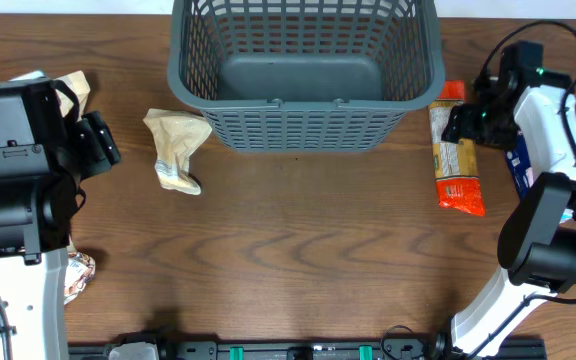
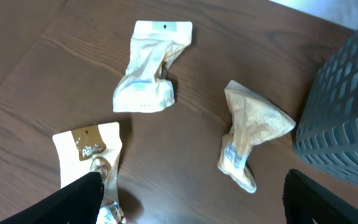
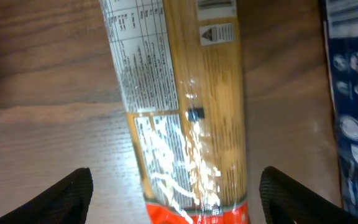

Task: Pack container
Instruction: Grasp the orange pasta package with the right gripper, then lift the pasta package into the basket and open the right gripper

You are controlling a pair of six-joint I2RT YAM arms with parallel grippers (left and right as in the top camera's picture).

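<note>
right of the container [image 1: 306,125], the right hand [image 3: 176,186] hung wide over pasta [image 3: 185,93], likely to grab it; leftward, the left hand [image 2: 191,186] gaped over pouches [image 2: 250,127].

The left arm [image 1: 13,190] rises by the table's [image 1: 298,250] left edge, left gripper [image 2: 197,208] angled down, jaws spread wide. The right arm [image 1: 553,200] bends along the right edge, right gripper [image 3: 179,208] likewise wide.

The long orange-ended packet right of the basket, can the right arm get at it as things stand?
Probably yes. The right gripper hangs right over the packet, jaws open on either side of it. Nothing lies on top; the blue packet beside it leaves a gap.
</note>
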